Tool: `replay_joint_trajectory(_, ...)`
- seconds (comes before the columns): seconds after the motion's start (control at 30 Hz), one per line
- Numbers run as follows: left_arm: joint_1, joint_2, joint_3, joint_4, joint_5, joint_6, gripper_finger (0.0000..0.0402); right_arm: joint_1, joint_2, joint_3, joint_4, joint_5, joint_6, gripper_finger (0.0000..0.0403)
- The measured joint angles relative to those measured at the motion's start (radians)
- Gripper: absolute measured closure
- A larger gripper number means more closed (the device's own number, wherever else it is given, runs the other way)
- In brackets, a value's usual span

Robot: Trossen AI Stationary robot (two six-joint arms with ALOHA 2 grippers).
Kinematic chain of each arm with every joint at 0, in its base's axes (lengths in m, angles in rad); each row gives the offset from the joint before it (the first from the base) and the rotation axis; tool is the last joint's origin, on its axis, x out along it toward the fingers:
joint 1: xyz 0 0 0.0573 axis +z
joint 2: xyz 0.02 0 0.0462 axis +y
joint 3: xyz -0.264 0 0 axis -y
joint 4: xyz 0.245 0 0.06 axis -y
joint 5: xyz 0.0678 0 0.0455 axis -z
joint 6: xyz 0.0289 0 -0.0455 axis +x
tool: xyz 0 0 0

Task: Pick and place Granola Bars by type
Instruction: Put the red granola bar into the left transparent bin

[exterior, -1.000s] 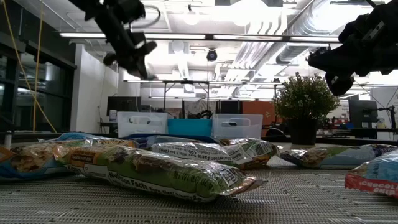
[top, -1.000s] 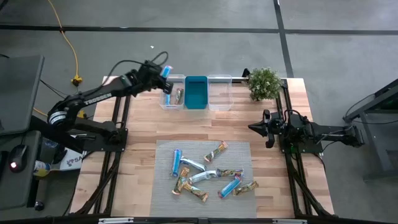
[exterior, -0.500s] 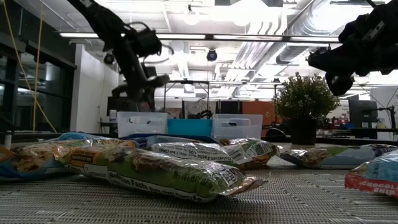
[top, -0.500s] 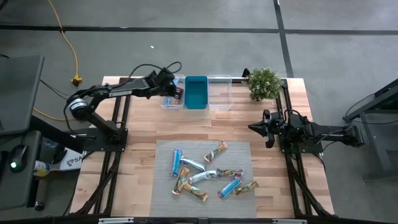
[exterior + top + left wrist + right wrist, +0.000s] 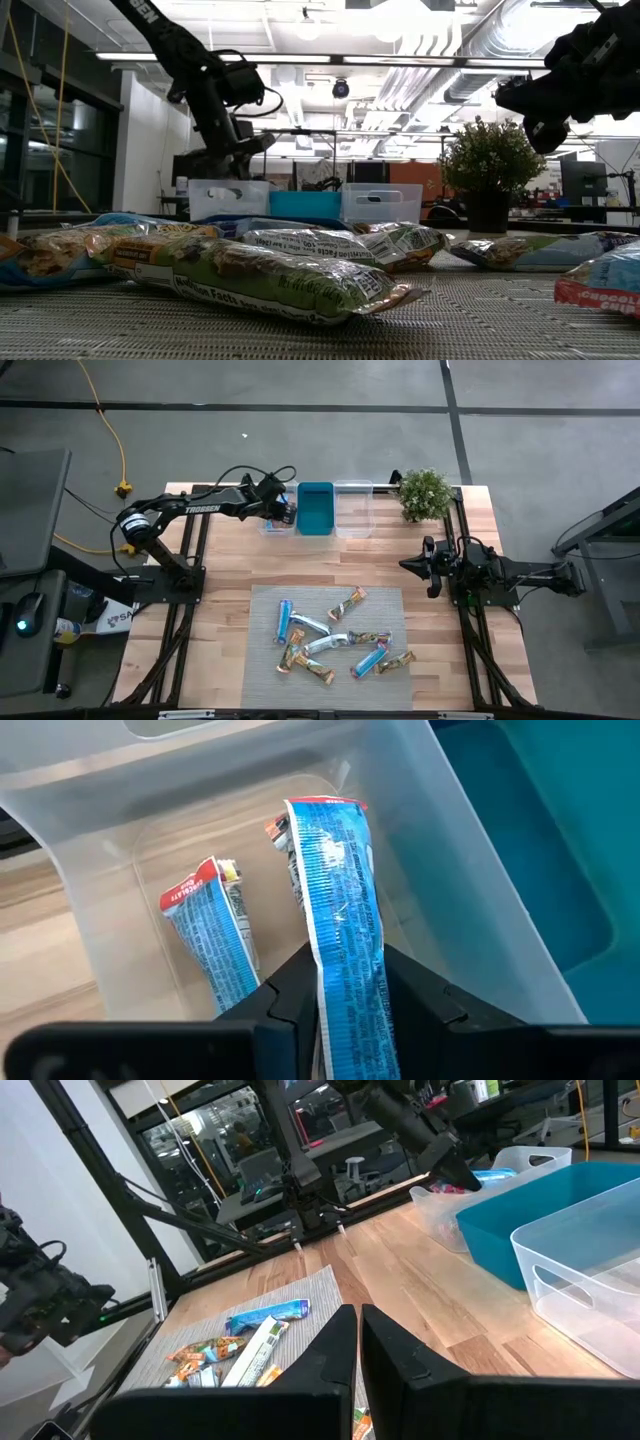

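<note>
My left gripper (image 5: 284, 512) (image 5: 226, 162) is low over the left clear bin (image 5: 272, 526) at the table's far edge, shut on a bright blue granola bar (image 5: 338, 910). In that bin lie a second blue bar (image 5: 212, 932) and a tan bar (image 5: 282, 832), which the held bar half hides. Several more bars (image 5: 330, 638), blue, silvery and tan, lie flat on the grey mat (image 5: 262, 660). My right gripper (image 5: 424, 568) (image 5: 358, 1342) waits shut above the table's right side and holds nothing. My left gripper pinches the blue bar between its two fingers (image 5: 296, 988), which are on the bar's lower part (image 5: 350, 982), one on each long edge. The fingers point down into the bin. The bar runs forward past the fingertips; its free end (image 5: 326, 808) is over the bin's floor.
A teal bin (image 5: 315, 510) and another clear bin (image 5: 354, 510) stand in a row right of the left bin. A potted plant (image 5: 425, 494) stands at the far right corner. Bare wood lies between the bins and the mat.
My left gripper, still shut on the blue bar, has come almost straight down, and now stands low over the left clear bin. My right arm has kept still.
</note>
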Motion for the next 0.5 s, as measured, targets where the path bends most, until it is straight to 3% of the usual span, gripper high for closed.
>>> replay_joint_trajectory(0.5, 0.000, 0.000, 0.000, 0.029, 0.011, 0.058, 0.0262, 0.000, 0.000, 0.000, 0.000, 0.000, 0.000, 0.0402)
